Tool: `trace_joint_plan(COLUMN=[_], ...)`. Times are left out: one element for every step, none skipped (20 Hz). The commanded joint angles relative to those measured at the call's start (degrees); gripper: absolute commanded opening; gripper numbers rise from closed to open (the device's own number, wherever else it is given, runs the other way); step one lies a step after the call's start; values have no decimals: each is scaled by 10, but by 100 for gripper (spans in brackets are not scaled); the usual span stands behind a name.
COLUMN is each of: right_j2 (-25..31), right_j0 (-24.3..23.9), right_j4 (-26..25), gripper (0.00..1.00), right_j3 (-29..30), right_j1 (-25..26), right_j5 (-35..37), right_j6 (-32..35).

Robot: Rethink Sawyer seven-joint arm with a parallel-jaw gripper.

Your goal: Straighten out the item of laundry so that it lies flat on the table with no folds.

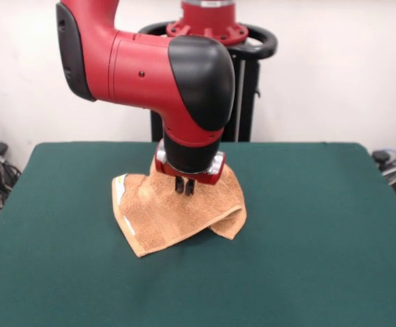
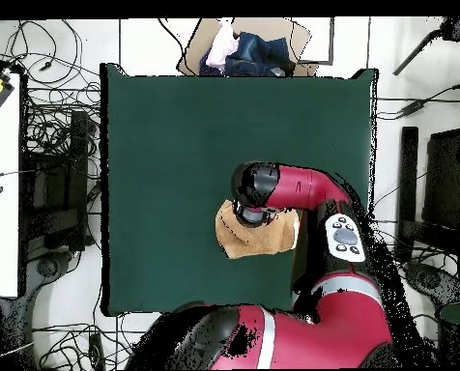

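The orange-tan towel (image 1: 158,219) lies rumpled near the middle of the green table (image 1: 307,218). Its right corner is folded under into a hump, and a white tag (image 1: 120,187) shows at its left edge. My gripper (image 1: 185,190) points down at a slant onto the towel's far middle part. Its two black fingers are close together with the tips in the cloth. In the overhead view the arm's wrist covers the gripper, and the towel (image 2: 242,242) shows beside it on the table (image 2: 176,126).
The red arm reaches in over the table's far side. The black pedestal (image 1: 242,75) stands behind the table. Cables and clutter lie on the floor around the table (image 2: 50,174). A cardboard box with cloth (image 2: 244,46) sits beyond one table edge.
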Motion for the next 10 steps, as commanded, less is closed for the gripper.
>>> trace_joint_plan(right_j2=[48,48,48,48,48,48,47,47,47,47], right_j0=[-6,-6,-6,-7,-7,-7,-8,-8,-8,-8], right_j4=[14,15,14,14,13,13,13,13,13,13], gripper=[0,0,0,0,0,0,0,0,0,0], right_j3=[25,25,27,28,32,33,37,38,38,39], right_j1=[15,15,14,14,12,11,9,10,10,9], right_j5=[-49,-48,-49,-49,-52,-52,-55,-55,-55,-55], right_j6=[35,34,33,33,33,32,32,33,33,33])
